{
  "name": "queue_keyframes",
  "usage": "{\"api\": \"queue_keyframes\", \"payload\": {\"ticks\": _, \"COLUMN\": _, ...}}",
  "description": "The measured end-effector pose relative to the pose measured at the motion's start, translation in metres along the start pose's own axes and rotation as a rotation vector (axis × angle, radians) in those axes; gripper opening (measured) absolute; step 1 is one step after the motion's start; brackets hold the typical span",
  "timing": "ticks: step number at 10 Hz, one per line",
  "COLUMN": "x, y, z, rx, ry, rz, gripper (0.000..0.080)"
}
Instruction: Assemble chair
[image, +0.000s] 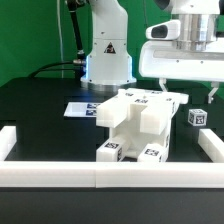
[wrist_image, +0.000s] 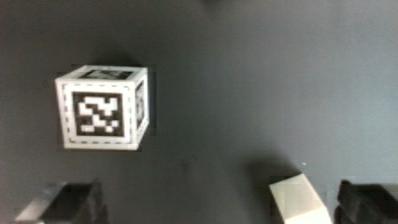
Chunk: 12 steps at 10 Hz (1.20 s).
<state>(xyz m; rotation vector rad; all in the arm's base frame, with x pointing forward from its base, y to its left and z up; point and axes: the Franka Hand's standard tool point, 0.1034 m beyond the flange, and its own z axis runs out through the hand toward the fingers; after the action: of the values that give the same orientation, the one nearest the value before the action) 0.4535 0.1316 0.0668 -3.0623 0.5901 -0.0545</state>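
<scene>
We see the gripper (image: 187, 88) hanging over the exterior view's right part of the black table (image: 40, 115), its fingers spread wide with nothing between them. The chair (image: 140, 122) stands partly built near the middle, its tagged feet just beside the white border rail (image: 60, 170). It is lower than the gripper and toward the exterior view's left of it. A small tagged block (image: 197, 117) sits loose below the gripper. In the wrist view it lies clear of the fingertips (wrist_image: 294, 195).

The chair (image: 140, 122) stands between the marker board (image: 82, 108) and a loose block (image: 198, 117).
</scene>
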Motion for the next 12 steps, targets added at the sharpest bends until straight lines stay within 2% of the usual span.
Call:
{"api": "queue_keyframes", "payload": {"ticks": 5, "x": 0.011, "y": 0.009, "z": -0.001, "rx": -0.001, "ry": -0.002, "rz": -0.040, "gripper": 0.0649}}
{"api": "queue_keyframes", "payload": {"ticks": 6, "x": 0.008, "y": 0.005, "z": -0.003, "rx": 0.002, "ry": -0.001, "rz": -0.032, "gripper": 0.0649}}
{"api": "queue_keyframes", "payload": {"ticks": 9, "x": -0.015, "y": -0.007, "z": -0.005, "rx": 0.005, "ry": -0.007, "rz": -0.039, "gripper": 0.0649}}
{"api": "queue_keyframes", "payload": {"ticks": 12, "x": -0.029, "y": -0.013, "z": -0.002, "rx": 0.029, "ry": 0.031, "rz": -0.096, "gripper": 0.0649}}
